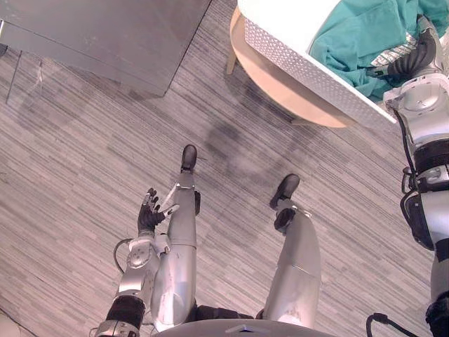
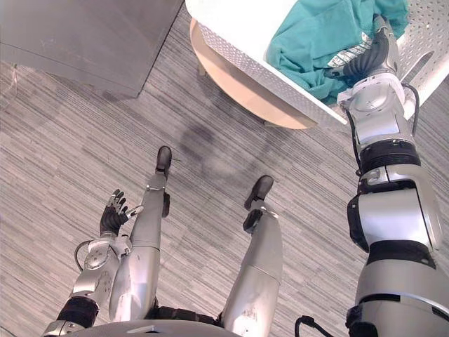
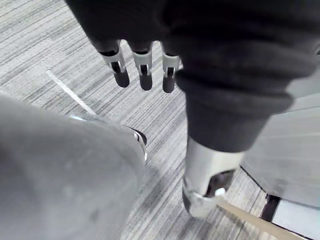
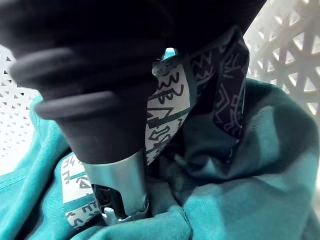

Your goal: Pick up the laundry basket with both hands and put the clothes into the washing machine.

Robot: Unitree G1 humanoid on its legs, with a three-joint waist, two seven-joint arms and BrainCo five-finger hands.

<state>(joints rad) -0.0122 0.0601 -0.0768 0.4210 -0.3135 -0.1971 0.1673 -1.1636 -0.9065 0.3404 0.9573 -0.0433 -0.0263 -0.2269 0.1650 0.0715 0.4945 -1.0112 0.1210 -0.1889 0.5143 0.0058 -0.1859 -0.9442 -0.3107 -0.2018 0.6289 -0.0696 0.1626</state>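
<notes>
A white perforated laundry basket (image 1: 302, 67) stands at the upper right on a round wooden stool (image 1: 280, 88). Teal clothes (image 1: 358, 35) fill it, with a black-and-white patterned cloth (image 4: 172, 100) among them. My right hand (image 2: 372, 60) reaches into the basket from the right. In the right wrist view that patterned cloth is drawn up taut into the hand, whose thumb (image 4: 120, 185) presses into the teal fabric. My left hand (image 1: 149, 214) hangs low at the lower left over the floor, far from the basket, its fingers (image 3: 145, 70) straight and holding nothing.
A large grey metal cabinet (image 1: 119, 35) stands at the upper left on the striped grey carpet (image 1: 70, 154). Its grey panel (image 3: 295, 150) shows well away from the left hand. Open floor lies between the cabinet and the stool.
</notes>
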